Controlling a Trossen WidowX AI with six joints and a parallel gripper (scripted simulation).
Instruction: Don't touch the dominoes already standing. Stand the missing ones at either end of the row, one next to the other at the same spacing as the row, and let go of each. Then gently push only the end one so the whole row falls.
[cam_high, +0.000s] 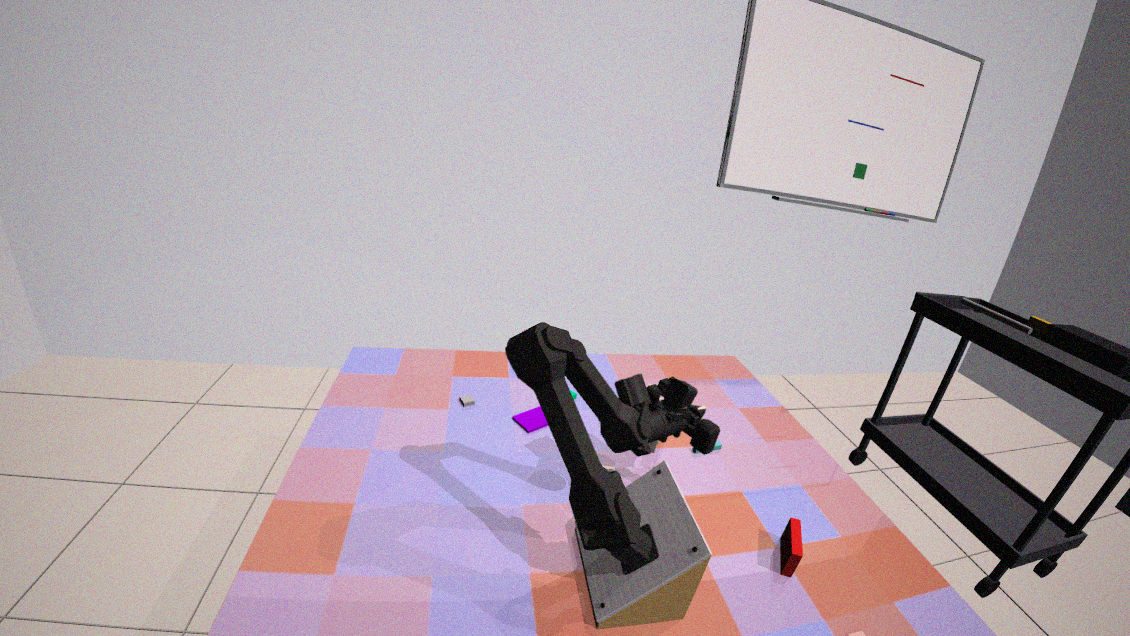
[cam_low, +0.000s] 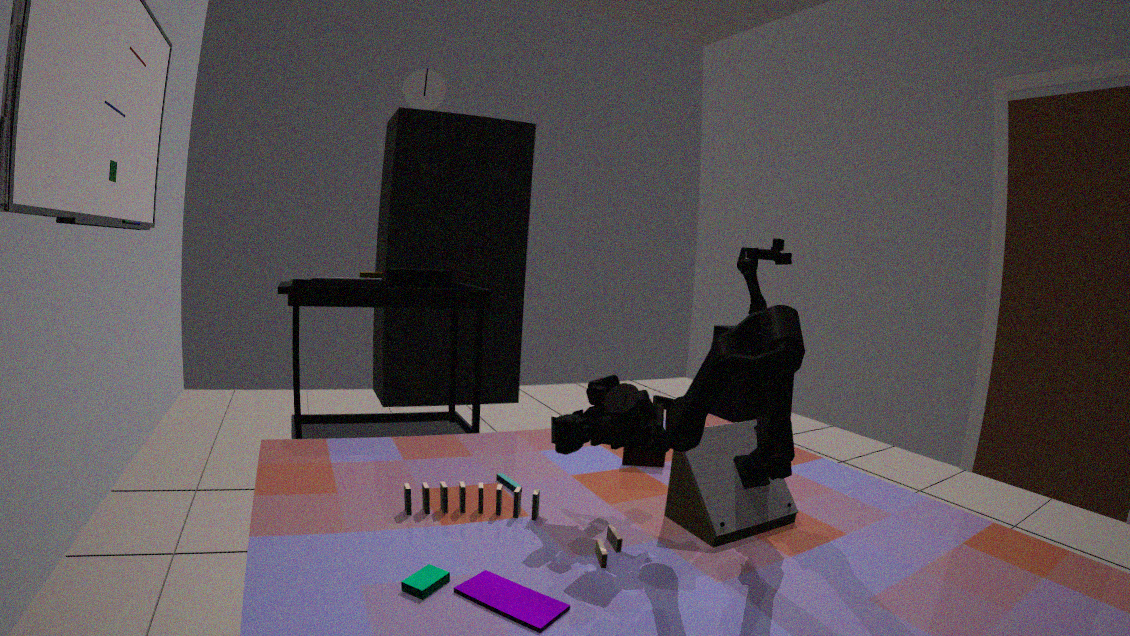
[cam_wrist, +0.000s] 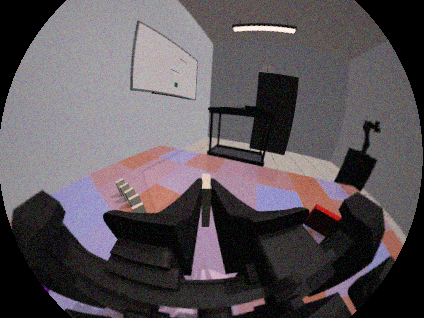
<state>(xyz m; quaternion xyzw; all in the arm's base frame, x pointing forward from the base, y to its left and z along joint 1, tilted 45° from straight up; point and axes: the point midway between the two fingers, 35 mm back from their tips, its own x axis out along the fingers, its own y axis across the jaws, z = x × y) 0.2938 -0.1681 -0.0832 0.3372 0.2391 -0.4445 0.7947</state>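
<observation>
Pincer (cam_high: 706, 418) (cam_low: 563, 433) (cam_wrist: 206, 182) pinches one domino (cam_wrist: 206, 182) above the patchwork mat (cam_high: 427, 521) (cam_low: 332, 545) (cam_wrist: 235, 172), no writing being readable.

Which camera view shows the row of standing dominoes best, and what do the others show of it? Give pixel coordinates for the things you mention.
The exterior view: all eight dominoes in the row (cam_low: 462, 496) (cam_wrist: 131, 196) stand upright there, gaps visible. The wrist view shows only part of the row beside the gripper (cam_low: 563, 434) (cam_wrist: 206, 182); in the top view the arm largely blocks it.

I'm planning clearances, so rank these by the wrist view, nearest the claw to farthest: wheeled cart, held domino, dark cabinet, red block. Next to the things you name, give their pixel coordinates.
1. Held domino (cam_high: 701, 408) (cam_wrist: 206, 200): centre, gripped.
2. Red block (cam_high: 791, 546) (cam_low: 644, 456) (cam_wrist: 327, 212): right.
3. Wheeled cart (cam_high: 898, 367) (cam_low: 296, 363) (cam_wrist: 230, 111): ahead, beyond the mat.
4. Dark cabinet (cam_low: 454, 237) (cam_wrist: 280, 112): behind the cart.
</observation>
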